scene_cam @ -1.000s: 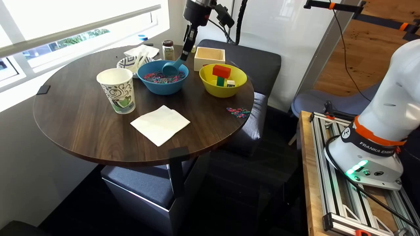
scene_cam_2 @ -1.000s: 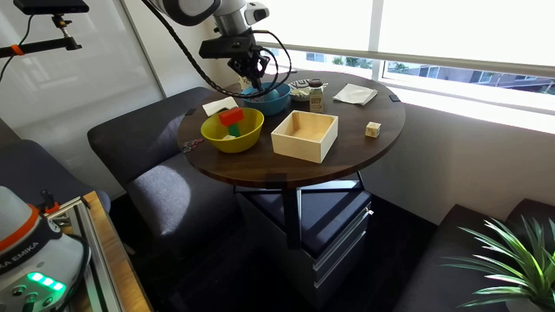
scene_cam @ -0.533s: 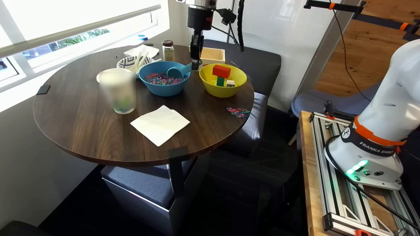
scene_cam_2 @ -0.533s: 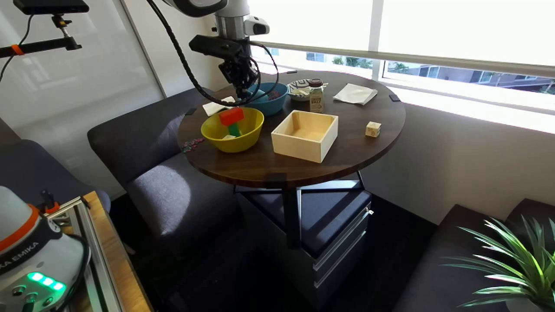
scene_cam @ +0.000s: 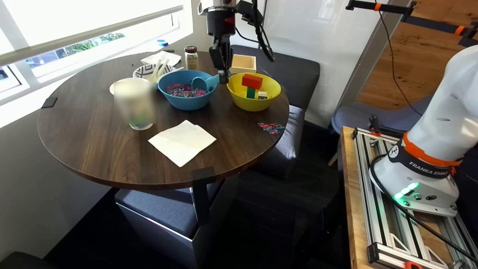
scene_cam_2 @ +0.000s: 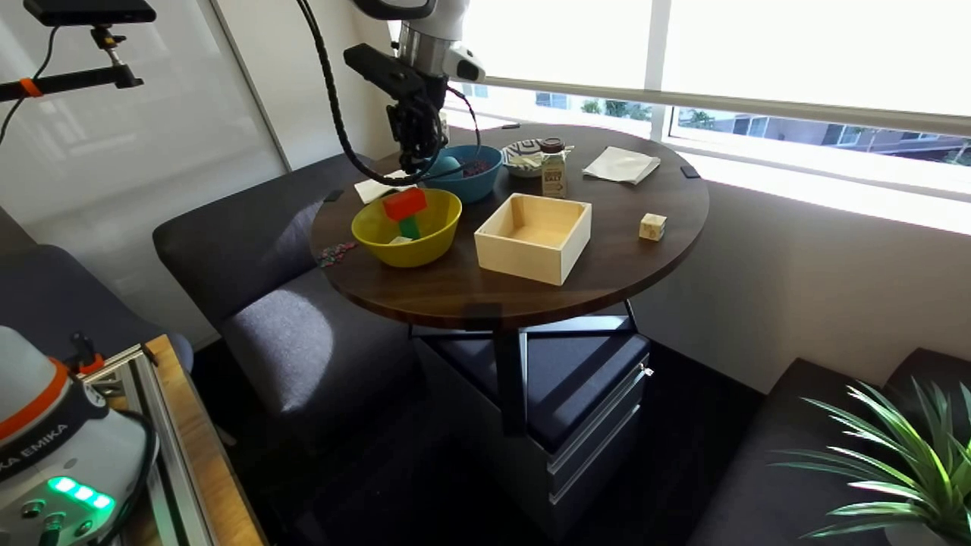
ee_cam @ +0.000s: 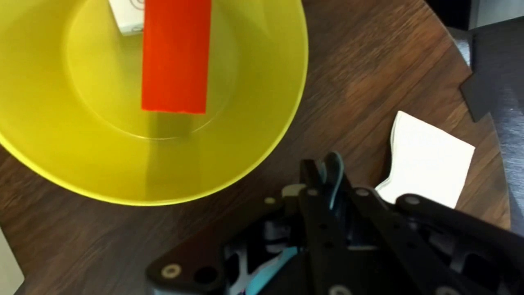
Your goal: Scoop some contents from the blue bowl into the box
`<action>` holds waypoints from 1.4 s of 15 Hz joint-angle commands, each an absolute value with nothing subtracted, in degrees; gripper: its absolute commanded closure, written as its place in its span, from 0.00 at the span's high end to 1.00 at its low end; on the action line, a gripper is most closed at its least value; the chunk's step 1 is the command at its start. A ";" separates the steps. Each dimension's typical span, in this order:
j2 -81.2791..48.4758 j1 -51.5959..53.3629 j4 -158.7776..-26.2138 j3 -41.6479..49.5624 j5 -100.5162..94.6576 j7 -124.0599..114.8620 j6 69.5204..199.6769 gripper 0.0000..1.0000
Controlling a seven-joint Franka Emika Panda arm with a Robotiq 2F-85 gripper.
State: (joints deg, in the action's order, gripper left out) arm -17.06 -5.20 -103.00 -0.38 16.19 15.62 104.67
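My gripper [scene_cam: 224,76] is shut on the handle of a blue scoop [scene_cam: 201,83]. It hangs over the near-side rim of the blue bowl [scene_cam: 186,102], between that bowl and the yellow one. The scoop's head is inside the blue bowl, by the pinkish-purple and dark contents [scene_cam: 182,90]; whether it holds any I cannot tell. The gripper [scene_cam_2: 413,165] and scoop [scene_cam_2: 446,167] also show in an exterior view. In the wrist view the handle's end [ee_cam: 336,174] sticks out between the fingertips [ee_cam: 323,176]. The light tan wooden box [scene_cam_2: 523,256] stands empty beside the yellow bowl.
The yellow bowl [scene_cam: 254,102] with red and green blocks stands close to the gripper. A salt jar [scene_cam_2: 554,174], a patterned bowl [scene_cam_2: 523,159], a blurred paper cup [scene_cam: 134,101], a napkin [scene_cam: 183,142] and a small cube [scene_cam_2: 652,227] are on the table. Spilled bits [scene_cam: 272,128] lie near the edge.
My gripper has swung to a more upright pose and shifted toward the yellow bowl. The scoop's handle has tipped lower, and its head has moved toward the bowl's rim on that side.
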 commanded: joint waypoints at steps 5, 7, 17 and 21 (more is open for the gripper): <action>-25.06 -5.90 -92.71 -0.68 20.85 9.00 92.26 0.02; -26.46 -5.94 -91.24 -0.82 21.52 7.82 90.07 0.02; -33.76 -8.41 -80.93 -0.93 30.37 2.27 76.84 0.02; -36.68 -9.99 -77.45 -0.83 34.66 -0.26 72.08 0.02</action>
